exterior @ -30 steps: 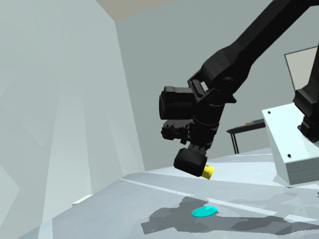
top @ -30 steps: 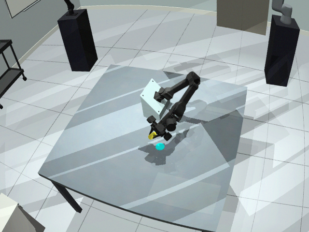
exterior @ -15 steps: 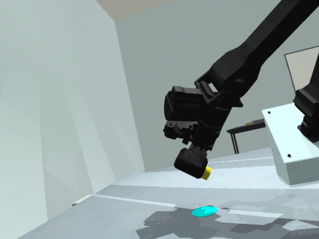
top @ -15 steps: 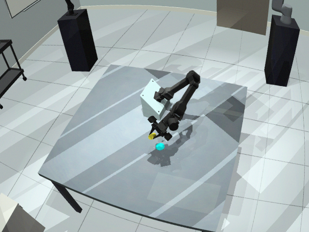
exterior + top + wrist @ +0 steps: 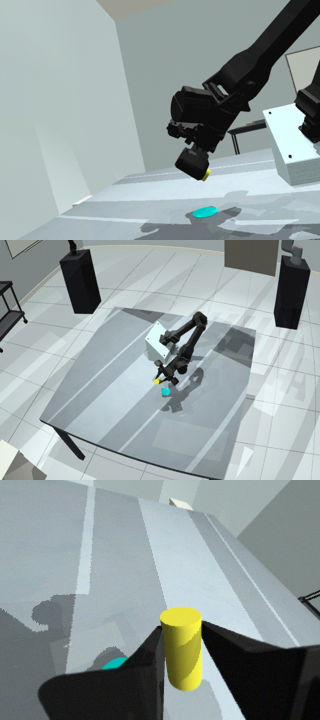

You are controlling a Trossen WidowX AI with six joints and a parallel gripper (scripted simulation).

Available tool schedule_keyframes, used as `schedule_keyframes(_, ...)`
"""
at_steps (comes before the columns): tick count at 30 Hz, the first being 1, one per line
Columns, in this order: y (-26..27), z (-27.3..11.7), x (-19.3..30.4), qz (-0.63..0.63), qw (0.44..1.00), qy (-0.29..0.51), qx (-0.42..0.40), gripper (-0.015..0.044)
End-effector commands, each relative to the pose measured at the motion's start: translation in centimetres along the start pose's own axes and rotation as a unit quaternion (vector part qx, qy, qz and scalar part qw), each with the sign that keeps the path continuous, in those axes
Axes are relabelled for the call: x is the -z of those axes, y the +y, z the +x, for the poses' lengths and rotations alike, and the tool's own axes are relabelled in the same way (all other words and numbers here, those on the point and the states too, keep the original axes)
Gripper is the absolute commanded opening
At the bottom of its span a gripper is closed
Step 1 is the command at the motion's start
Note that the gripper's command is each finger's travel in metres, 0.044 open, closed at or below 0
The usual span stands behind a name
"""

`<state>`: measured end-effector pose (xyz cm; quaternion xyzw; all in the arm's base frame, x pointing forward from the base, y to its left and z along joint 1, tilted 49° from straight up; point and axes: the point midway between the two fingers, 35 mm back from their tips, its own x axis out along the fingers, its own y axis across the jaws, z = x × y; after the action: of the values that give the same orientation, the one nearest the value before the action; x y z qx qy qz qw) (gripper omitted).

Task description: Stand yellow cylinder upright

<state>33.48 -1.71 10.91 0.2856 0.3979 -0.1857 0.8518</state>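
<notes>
The yellow tall cylinder (image 5: 156,381) (image 5: 206,175) (image 5: 183,652) is held off the table, tilted from upright. My gripper (image 5: 158,381) (image 5: 180,628) is shut on it, with one finger on each side. In the exterior view the near finger hides most of the cylinder, and one end shows past it at the lower right. The cyan circle (image 5: 165,391) (image 5: 204,212) (image 5: 116,663) lies flat on the table, below the gripper. In the wrist view the left finger partly covers the circle.
The pale, slant-topped base block (image 5: 155,340) (image 5: 286,134) carries the arm and stands behind the gripper. The arm's shadow falls across the tabletop (image 5: 103,395) around the circle. Black pedestals (image 5: 85,289) (image 5: 290,296) stand on the floor beyond the table.
</notes>
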Motion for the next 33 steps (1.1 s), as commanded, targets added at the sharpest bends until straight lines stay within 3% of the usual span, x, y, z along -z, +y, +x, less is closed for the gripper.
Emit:
schedule_keyframes(1,0.1,-0.3,-0.2,0.006,1.000,-0.018,-0.002,0.0105)
schedule_keyframes(33,0.5,-1.6,-0.6,0.053,0.991,-0.121,-0.020,0.0105)
